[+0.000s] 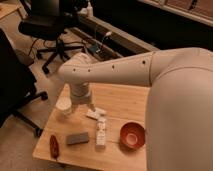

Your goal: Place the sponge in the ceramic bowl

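Wooden desk (pixel 120 102) holds sponge (pixel 77 138) and ceramic bowl (pixel 132 135); gripper (pixel 84 106) hangs beyond the sponge, fingers spread, empty; bottle (pixel 101 131) label unreadable.

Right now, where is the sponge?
The sponge lies lower left in the camera view, between the red item and the bottle; the gripper hangs behind it, beside the cup.

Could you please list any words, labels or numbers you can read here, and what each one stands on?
No text is readable.
Bottle lying on the table: any label print is too blurred.
White packet: too blurred to read.
Sponge, ceramic bowl, white cup: no markings show.
Gripper, open, over the table between cup and packet: no lettering shows.
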Controlling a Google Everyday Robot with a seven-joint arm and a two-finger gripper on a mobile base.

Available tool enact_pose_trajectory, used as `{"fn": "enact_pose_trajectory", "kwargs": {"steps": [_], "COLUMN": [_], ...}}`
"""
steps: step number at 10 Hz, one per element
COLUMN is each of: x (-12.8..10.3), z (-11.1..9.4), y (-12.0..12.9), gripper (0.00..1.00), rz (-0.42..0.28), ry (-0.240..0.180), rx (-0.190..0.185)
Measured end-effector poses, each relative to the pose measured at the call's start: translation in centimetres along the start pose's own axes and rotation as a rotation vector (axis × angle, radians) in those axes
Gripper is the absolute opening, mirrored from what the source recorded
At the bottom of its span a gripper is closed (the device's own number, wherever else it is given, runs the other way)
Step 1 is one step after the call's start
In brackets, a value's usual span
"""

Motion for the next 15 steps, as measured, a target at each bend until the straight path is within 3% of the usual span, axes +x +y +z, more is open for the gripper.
{"fn": "enact_pose_trajectory", "kwargs": {"steps": [12,15], "x": [-0.1,-2.3], "z": [0.0,-0.2], "y": [-0.1,-4.2], "gripper": [0.65,0.65], "rz": [-0.004,-0.114], "ry": [-0.005,-0.037], "rx": [0.001,0.106]}}
